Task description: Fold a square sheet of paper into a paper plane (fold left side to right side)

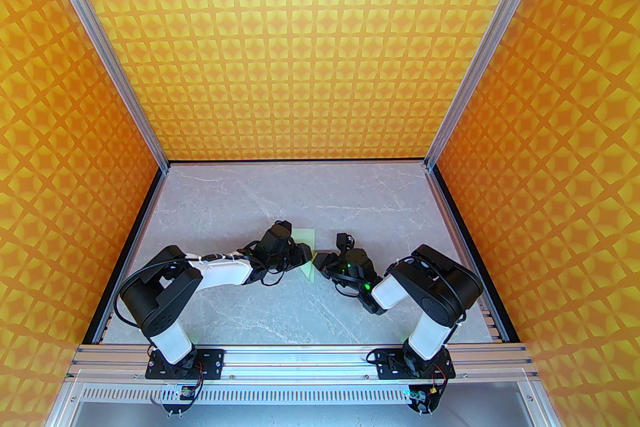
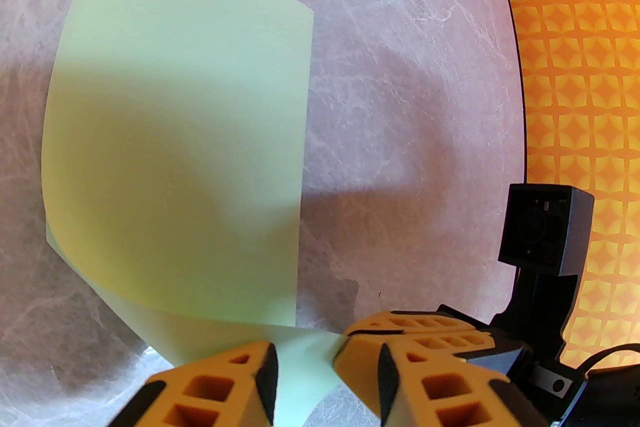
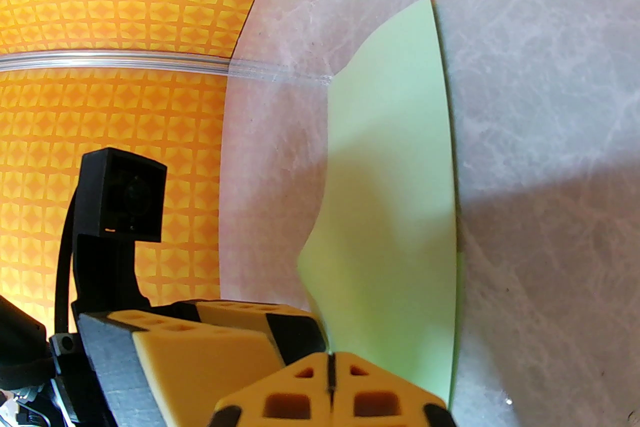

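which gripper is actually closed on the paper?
The right gripper: jaws pressed together on the sheet of paper. The left gripper stands open around it.

no readable text, no labels or brand marks, no numbers or signs

Orange star-patterned walls (image 1: 320, 39) enclose a grey marble-look tabletop (image 1: 250, 310).

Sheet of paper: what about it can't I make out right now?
Top external: the left gripper and right gripper cover most of the sheet of paper; its layers are too small to tell.
Left wrist: its near end runs off the bottom edge.
Right wrist: shut fingertips hide whether the corner is pinched.
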{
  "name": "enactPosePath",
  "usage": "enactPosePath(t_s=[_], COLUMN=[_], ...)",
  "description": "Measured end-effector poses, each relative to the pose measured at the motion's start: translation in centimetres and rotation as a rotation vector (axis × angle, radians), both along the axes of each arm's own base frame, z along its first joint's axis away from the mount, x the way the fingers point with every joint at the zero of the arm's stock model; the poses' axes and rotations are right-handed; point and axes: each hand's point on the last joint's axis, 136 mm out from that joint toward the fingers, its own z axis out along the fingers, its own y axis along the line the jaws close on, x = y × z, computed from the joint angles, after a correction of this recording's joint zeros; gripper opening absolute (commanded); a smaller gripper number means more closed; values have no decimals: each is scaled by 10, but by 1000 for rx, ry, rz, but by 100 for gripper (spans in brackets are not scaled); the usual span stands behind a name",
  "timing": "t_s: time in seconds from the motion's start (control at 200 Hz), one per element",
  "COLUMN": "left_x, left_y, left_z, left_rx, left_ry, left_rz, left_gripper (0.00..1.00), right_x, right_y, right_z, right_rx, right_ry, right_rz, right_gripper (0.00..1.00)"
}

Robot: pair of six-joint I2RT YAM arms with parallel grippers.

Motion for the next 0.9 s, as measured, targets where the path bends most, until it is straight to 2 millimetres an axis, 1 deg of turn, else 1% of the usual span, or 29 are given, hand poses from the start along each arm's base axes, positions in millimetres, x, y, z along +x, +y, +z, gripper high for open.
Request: enactPosePath(t_s=[0.085, 0.265, 0.34, 0.38, 0.49, 0.555, 0.645, 0.695, 0.9], left_x=[1, 1, -2, -4, -10, -15, -21, -23, -31], left_y=[3, 8, 10, 12, 16, 19, 19, 18, 13], left_z=[4, 31, 40, 41, 35, 29, 23, 19, -6], left_rx=[1, -26, -34, -33, -17, -3, 3, 1, 6], left_ry=[-3, -53, -74, -80, -74, -60, -43, -29, 40], left_rz=[3, -1, -9, -14, -29, -44, -69, -78, -122], left_gripper=[41, 41, 40, 37, 29, 19, 15, 9, 8], right_x=[1, 7, 10, 11, 11, 8, 5, 4, 3], right_y=[0, 3, 5, 6, 6, 6, 5, 6, 5], right_z=[-4, 2, 3, 3, 0, -2, -6, -8, -11], right_rx=[-27, -78, -100, -110, -134, -142, -152, -154, -166], right_ry=[16, 18, 23, 28, 43, 56, 73, 78, 93], right_rz=[15, 65, 90, 104, 135, 149, 167, 173, 189], right_gripper=[0, 0, 0, 0, 0, 0, 0, 0, 0])
